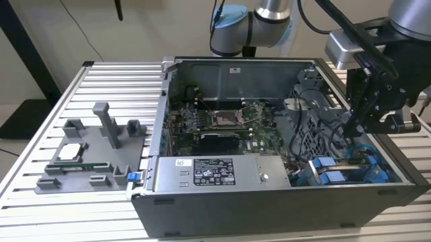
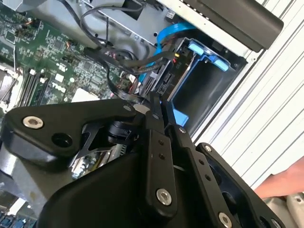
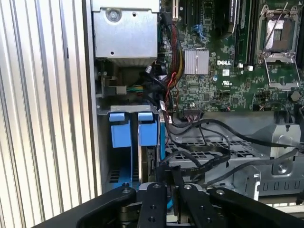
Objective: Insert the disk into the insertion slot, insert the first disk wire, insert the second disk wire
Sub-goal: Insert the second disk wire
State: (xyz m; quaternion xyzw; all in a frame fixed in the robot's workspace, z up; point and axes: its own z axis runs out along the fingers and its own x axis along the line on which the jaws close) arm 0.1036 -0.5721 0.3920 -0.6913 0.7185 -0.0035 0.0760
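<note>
My black gripper (image 1: pixel 352 132) reaches down into the open computer case at the exterior view's right, by the grey drive cage (image 3: pixel 216 151). In the second wrist view its fingers (image 2: pixel 159 142) are pressed together, and the gripper (image 2: pixel 156 100) is shut on the black connector of a disk wire (image 2: pixel 158 83). The connector is held above and to the side of the bright blue carrier (image 2: pixel 205 51). In the first wrist view the disk (image 3: pixel 151 164) stands edge-on behind the blue tabs (image 3: pixel 128 130), just beyond my gripper (image 3: pixel 172 183). The connector is not seated.
Black and blue cables (image 3: pixel 213 137) loop over the cage beside the motherboard (image 1: pixel 222 121). The silver power-supply box (image 1: pixel 215 174) lies along the case's front wall. A grey fixture (image 1: pixel 94 151) stands on the slatted table at the exterior view's left. A person's hand (image 2: pixel 285 183) rests outside the case.
</note>
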